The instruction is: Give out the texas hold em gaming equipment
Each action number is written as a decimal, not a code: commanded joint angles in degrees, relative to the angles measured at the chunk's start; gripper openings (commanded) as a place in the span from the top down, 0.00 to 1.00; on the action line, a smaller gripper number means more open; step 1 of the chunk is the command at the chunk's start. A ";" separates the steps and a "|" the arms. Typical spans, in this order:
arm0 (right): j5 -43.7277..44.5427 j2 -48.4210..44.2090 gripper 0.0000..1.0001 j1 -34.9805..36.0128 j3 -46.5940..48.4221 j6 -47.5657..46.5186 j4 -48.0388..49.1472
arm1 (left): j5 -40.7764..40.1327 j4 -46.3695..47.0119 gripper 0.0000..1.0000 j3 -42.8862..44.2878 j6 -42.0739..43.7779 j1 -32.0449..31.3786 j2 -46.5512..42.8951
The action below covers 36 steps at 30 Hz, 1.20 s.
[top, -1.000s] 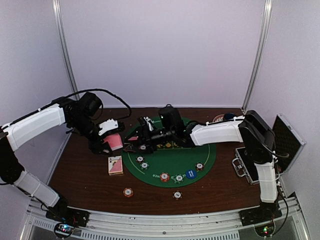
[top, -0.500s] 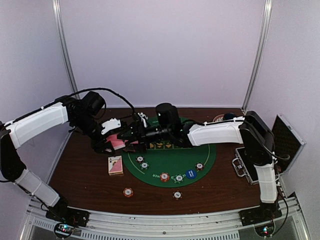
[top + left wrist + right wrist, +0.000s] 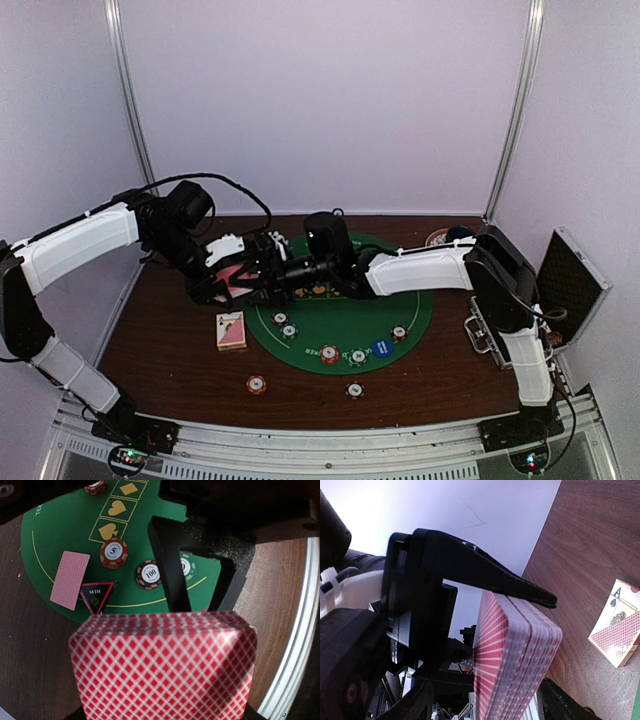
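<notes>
My left gripper [image 3: 228,276] is shut on a deck of pink-backed playing cards [image 3: 162,665] and holds it on edge above the table's left part. One of its fingers [image 3: 485,570] clamps the deck's side edge. My right gripper [image 3: 262,280] is open, and its black fingers [image 3: 170,565] straddle the deck's far end with a gap on each side. On the green mat [image 3: 400,305] lie striped chips [image 3: 114,553], a single card [image 3: 70,580], a red-edged black triangle marker [image 3: 97,596] and a blue button [image 3: 380,347].
A small pile of cards [image 3: 231,330] lies on the brown table left of the mat. Two chips [image 3: 257,384] lie off the mat near the front edge. An open silver-edged case [image 3: 560,285] stands at the right, and a mug [image 3: 455,235] sits at the back right.
My right arm has reached leftward across the mat until its fingers straddle the deck. The left gripper has shifted slightly right with the deck still in it.
</notes>
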 commanded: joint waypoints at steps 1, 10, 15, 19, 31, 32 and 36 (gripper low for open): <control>0.39 -0.67 0.26 0.10 -0.07 -1.51 -0.27 | 2.17 0.92 0.96 2.51 -1.06 -0.54 -0.30; 0.67 0.48 0.25 -0.13 -0.15 0.73 2.00 | 2.48 0.52 0.96 2.53 -0.80 -0.57 -0.86; 1.10 2.04 0.25 -0.47 1.27 3.23 4.00 | 2.23 0.40 0.96 1.94 -0.04 -0.57 -1.01; 0.89 3.45 0.25 -0.46 3.57 3.70 3.12 | 1.96 0.38 0.96 1.42 0.30 -0.56 -1.12; 1.33 7.77 0.29 -1.07 6.98 7.85 5.03 | 2.56 0.32 0.96 1.10 0.67 -0.65 -1.43; 1.37 8.02 0.30 -1.17 7.05 8.16 5.17 | 2.62 0.22 0.96 1.11 0.73 -0.65 -1.49; 1.36 7.73 0.32 -1.33 7.53 6.40 1.84 | 2.07 0.17 0.96 1.02 1.19 -0.65 -1.64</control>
